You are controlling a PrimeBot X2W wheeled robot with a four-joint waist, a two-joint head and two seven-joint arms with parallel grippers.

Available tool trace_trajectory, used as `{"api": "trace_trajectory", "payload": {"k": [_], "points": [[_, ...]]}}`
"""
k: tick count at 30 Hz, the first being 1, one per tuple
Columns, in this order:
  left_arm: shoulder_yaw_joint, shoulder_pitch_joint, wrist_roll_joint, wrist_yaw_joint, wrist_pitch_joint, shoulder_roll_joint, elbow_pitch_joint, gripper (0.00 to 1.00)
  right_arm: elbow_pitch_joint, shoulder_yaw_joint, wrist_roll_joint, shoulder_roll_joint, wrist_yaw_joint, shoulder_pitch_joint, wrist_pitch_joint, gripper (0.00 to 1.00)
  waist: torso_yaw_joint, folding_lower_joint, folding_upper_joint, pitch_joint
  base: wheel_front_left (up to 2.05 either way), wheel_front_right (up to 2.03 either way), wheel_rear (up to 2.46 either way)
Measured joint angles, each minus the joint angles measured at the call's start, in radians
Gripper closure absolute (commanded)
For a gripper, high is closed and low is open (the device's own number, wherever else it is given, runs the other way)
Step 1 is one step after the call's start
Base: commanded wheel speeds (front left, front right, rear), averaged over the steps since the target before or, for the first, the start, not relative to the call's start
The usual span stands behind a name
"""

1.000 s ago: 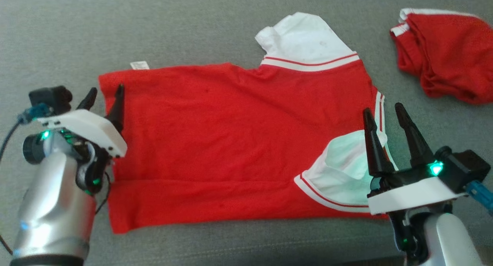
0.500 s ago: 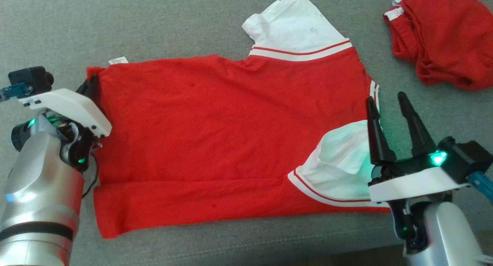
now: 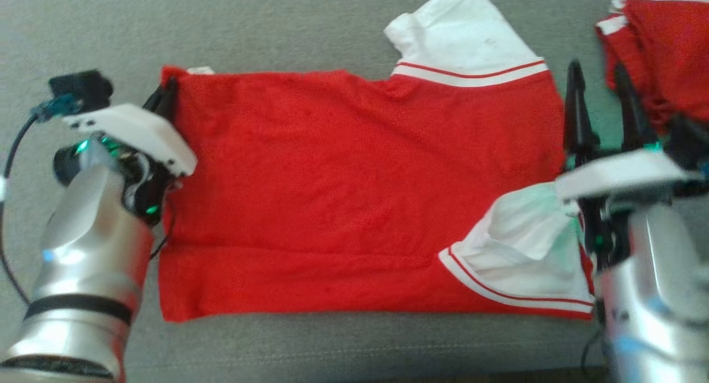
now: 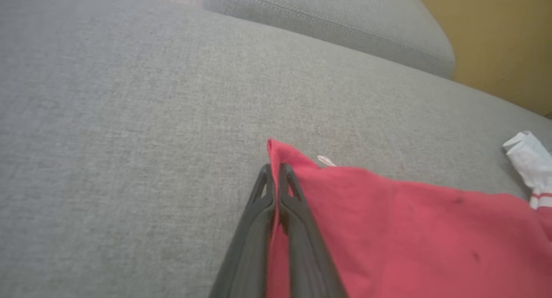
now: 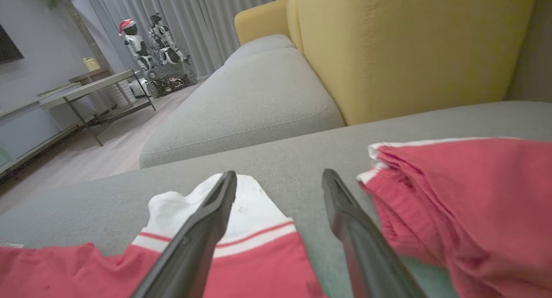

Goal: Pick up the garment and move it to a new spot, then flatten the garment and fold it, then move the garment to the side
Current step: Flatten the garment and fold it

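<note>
Head view: red garment [image 3: 360, 189] flat on grey sofa cushion [image 3: 277, 28]; left pincer [image 3: 168, 92] clenched on its corner, right pincer [image 3: 598, 70] released. Right wrist view: yellow backrest [image 5: 409, 43], curtains [image 5: 207, 17].

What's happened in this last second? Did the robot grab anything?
The left jaws, open a second ago, have shut on the far left corner of the red shirt. The right jaws moved forward along the shirt's right edge and are still open, holding nothing. The shirt still lies flat on the grey cushion, and the other red garment sits untouched.
</note>
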Motion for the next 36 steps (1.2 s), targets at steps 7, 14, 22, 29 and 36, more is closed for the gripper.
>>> {"api": "trace_trajectory", "payload": {"k": [7, 14, 22, 29, 36], "points": [[-0.073, -0.084, -0.027, 0.0, -0.022, -0.058, 0.015, 1.0, 0.304, 0.011, -0.003, -0.056, 0.0, -0.303, 0.025, 0.0, 0.071, 0.0, 0.0, 0.053, 0.0, 0.0, 0.0], [-0.147, -0.151, -0.064, 0.0, -0.053, -0.096, 0.035, 1.0, 0.573, 0.119, -0.012, -0.116, 0.0, -0.568, 0.134, 0.0, 0.144, 0.0, 0.0, 0.105, 0.0, 0.0, 0.0], [-0.211, -0.172, -0.122, 0.0, -0.084, -0.104, 0.061, 1.0, 0.767, 0.2, -0.009, -0.143, 0.0, -0.68, 0.26, 0.02, 0.168, 0.0, 0.0, 0.123, 0.0, 0.0, 0.0], [-0.247, -0.173, -0.165, 0.0, -0.117, -0.089, 0.081, 1.0, 0.806, 0.26, 0.053, -0.142, 0.0, -0.703, 0.27, 1.0, 0.148, 0.0, 0.0, 0.115, 0.0, 0.0, 0.0], [-0.265, -0.177, -0.188, 0.0, -0.16, -0.053, 0.097, 1.0, 0.767, 0.311, 0.142, -0.142, 0.0, -0.7, 0.177, 1.0, 0.123, 0.0, 0.0, 0.1, 0.0, 0.0, 0.0]]}}
